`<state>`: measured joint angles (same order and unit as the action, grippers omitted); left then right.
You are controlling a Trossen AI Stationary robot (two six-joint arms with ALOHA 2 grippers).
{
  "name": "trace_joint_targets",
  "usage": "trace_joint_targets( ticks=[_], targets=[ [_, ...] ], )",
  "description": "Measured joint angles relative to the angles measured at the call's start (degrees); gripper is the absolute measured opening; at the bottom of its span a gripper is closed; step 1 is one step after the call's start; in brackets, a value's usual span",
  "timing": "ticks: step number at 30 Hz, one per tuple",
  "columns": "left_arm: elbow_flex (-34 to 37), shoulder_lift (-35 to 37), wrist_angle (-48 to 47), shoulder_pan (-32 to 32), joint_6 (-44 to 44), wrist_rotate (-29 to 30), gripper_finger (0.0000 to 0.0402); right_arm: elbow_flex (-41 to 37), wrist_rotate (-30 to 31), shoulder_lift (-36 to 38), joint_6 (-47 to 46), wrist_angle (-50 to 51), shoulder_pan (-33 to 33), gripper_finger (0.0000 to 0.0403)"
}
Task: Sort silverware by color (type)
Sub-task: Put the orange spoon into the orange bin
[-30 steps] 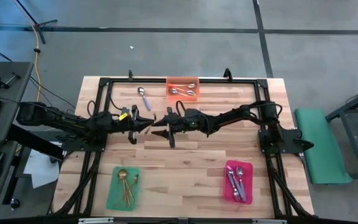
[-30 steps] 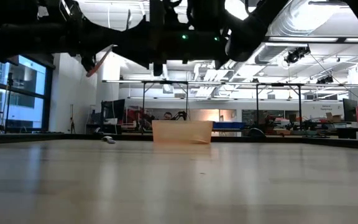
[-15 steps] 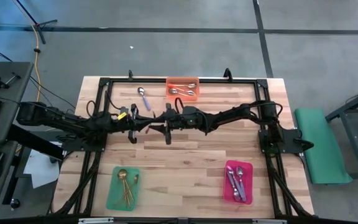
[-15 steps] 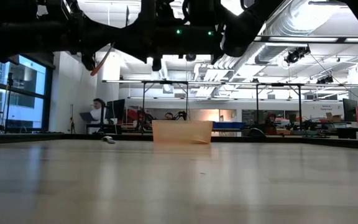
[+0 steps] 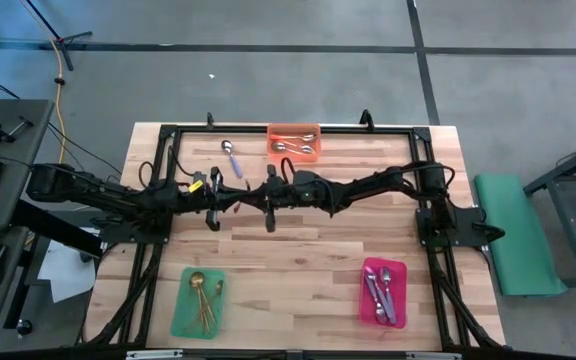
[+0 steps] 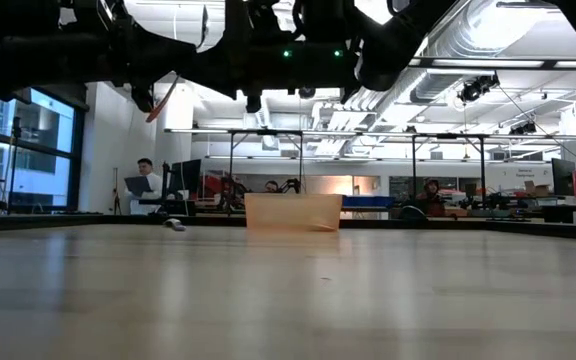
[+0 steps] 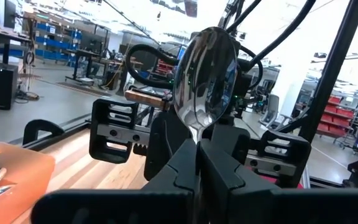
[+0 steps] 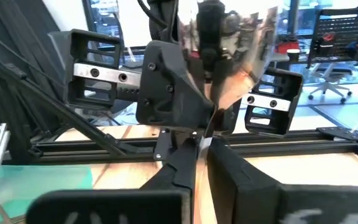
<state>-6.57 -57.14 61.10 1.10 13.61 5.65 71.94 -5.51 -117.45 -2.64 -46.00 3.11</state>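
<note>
High view: both my arms meet over the middle of the table (image 5: 308, 255). My left claw (image 5: 228, 205) and right claw (image 5: 258, 202) are tip to tip, well above the wood.

Left wrist view: the left claw is clamped narrow on the neck of an orange-handled spoon (image 7: 205, 74), bowl standing up towards the right claw. I cannot tell whether the right claw has taken hold of it.

Risks, in my judgement:
- If the left claw lets go before the right claw grips, the spoon falls and may skid on the smooth wood.
- The polished neck is slim and may pivot in a loose pinch.
- The tips are close enough to knock together.

Other silverware: a purple-handled spoon (image 5: 231, 157) lies loose beside the orange tray (image 5: 294, 131). The green tray (image 5: 180, 318) holds gold pieces and the pink tray (image 5: 369, 270) holds purple-handled ones.

Surface and room: pale butcher-block planks with a black frame. A lit workshop lies beyond, where a person (image 6: 144, 180) stands far off.
</note>
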Motion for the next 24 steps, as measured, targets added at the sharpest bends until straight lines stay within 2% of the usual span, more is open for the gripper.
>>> trace_joint_targets(
  ticks=[6,14,19,24],
  targets=[
    [0.0,0.0,-0.22,0.02,-0.61,0.88,0.0019,0.0,1.31,0.04,0.04,0.87,0.56,0.0005],
    [0.07,0.07,-1.22,0.09,-2.16,1.58,0.0043,0.0,2.29,3.7,0.86,9.16,1.85,0.0001],
    [0.13,0.04,-1.74,0.0,-4.22,0.71,0.005,0.02,8.4,7.4,3.24,14.33,2.56,0.0],
    [0.17,0.04,-5.12,-0.09,-4.85,0.76,0.0046,0.02,11.45,12.33,3.78,25.66,4.85,0.0]
  ],
)
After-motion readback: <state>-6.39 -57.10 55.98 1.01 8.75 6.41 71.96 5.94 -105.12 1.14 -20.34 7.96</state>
